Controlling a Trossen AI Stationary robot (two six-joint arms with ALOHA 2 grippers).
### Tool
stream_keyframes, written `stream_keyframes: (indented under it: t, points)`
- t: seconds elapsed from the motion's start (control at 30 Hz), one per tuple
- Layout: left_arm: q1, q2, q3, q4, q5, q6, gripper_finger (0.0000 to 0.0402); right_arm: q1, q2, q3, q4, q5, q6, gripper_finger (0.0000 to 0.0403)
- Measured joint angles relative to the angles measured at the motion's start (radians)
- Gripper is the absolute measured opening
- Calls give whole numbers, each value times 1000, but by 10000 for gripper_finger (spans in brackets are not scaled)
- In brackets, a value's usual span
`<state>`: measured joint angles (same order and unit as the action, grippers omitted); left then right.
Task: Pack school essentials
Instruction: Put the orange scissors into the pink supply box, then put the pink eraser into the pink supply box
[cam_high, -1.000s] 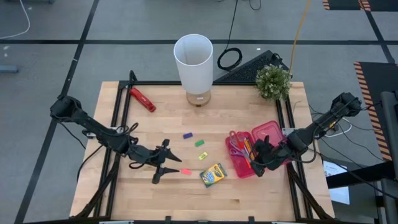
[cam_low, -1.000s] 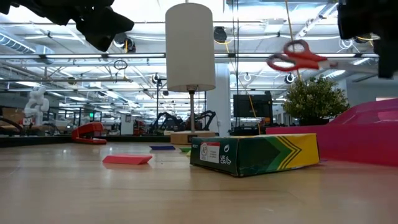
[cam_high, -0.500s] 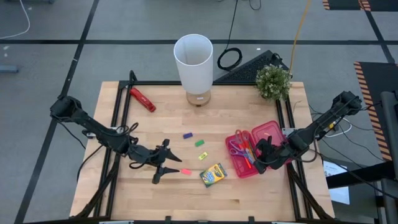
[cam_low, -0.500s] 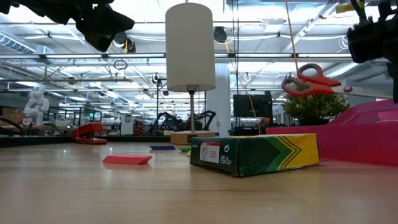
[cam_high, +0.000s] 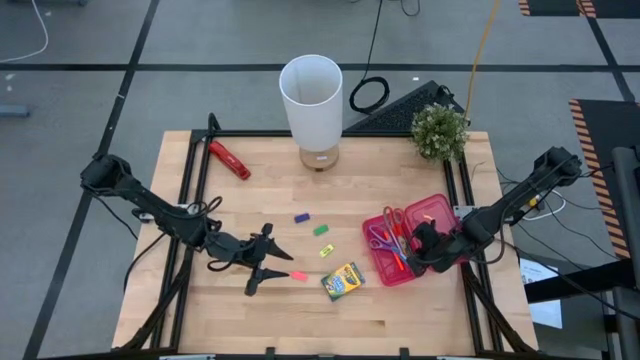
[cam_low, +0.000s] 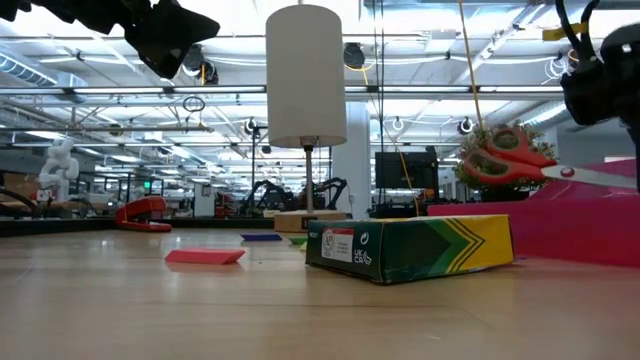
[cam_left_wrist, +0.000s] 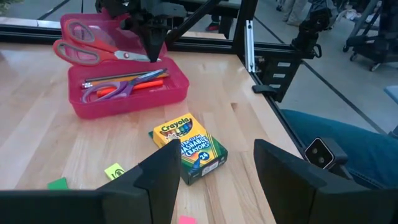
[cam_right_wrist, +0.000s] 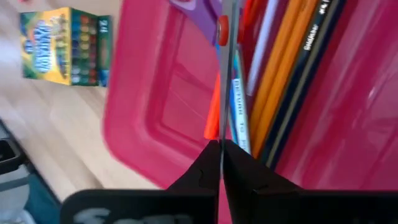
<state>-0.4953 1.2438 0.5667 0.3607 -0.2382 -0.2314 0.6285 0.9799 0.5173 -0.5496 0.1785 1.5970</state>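
A wooden table (cam_high: 300, 190) seen from above, with a dark robot arm at each side.

The right gripper (cam_high: 422, 243) hovers over the pink case (cam_high: 377, 266), which lies open toward 4 o'clock from the table's centre. Its two fingers are pressed together on the blade tips of the red-handled scissors (cam_high: 393, 220), pinching them. The scissors hang just above the case, handles pointing toward 12 o'clock; in the low view (cam_low: 505, 158) they lie nearly level over the case's rim.

Inside the case rest the purple-handled scissors (cam_high: 380, 240), alongside an orange marker (cam_left_wrist: 127, 88) and several thin pencils (cam_left_wrist: 118, 78). The wrist view shows these packed lengthwise side by side.

The crayon box (cam_high: 342, 281), yellow and green, lies flat on the table just at 8 o'clock of the case, apart from it.

Small erasers are scattered near the table's centre: a blue one (cam_high: 301, 217), a green one (cam_high: 322, 230), a yellow one (cam_high: 327, 250) and a pink one (cam_high: 298, 275), each apart from the others.

The left gripper (cam_high: 268, 262) waits at 8 o'clock from the centre, high above the table, its fingers spread wide and empty.

At 12 o'clock stands a white lamp (cam_high: 312, 98). A potted plant (cam_high: 438, 130) sits at 2 o'clock, and a red hand tool (cam_high: 230, 160) lies at 10 o'clock.
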Motion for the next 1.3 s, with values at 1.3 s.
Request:
stream_keyframes:
  t: [1.3]
  points:
    - [1, 0, -1, -5, -3, -1, 205, -21, 8, -3, 344, 295, -316, 121]
